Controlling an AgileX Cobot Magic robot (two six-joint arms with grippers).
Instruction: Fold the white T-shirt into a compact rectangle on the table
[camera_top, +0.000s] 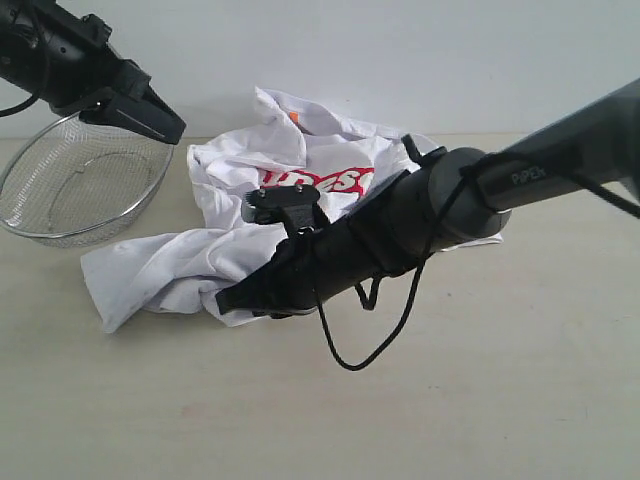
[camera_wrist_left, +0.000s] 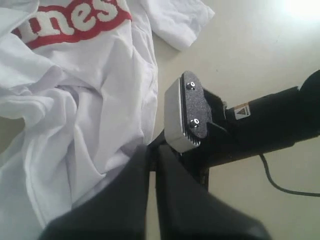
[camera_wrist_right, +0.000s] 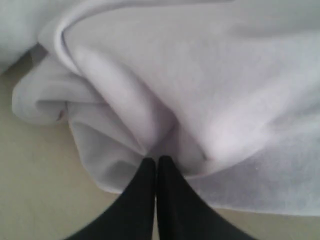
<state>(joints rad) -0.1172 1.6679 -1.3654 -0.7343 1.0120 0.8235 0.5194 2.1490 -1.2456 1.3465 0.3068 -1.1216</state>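
Note:
The white T-shirt (camera_top: 300, 175) lies crumpled on the table (camera_top: 500, 400), with its red lettering (camera_top: 320, 181) face up and an orange neck tag (camera_top: 294, 116) at the far side. My right gripper (camera_top: 224, 301) reaches across to the shirt's near left edge. In the right wrist view, the right gripper (camera_wrist_right: 156, 160) is shut, and folds of cloth (camera_wrist_right: 200, 100) gather at its tips. My left gripper (camera_top: 174, 130) hangs shut and empty in the air, above and left of the shirt. In the left wrist view, the left gripper (camera_wrist_left: 152, 149) looks down on the shirt (camera_wrist_left: 90, 105).
A round wire mesh basket (camera_top: 60, 232) stands at the left, under the left arm. The right arm's wrist camera (camera_wrist_left: 187, 112) and a loose black cable (camera_top: 350, 362) hang over the shirt's near edge. Bare tabletop runs along the front and right.

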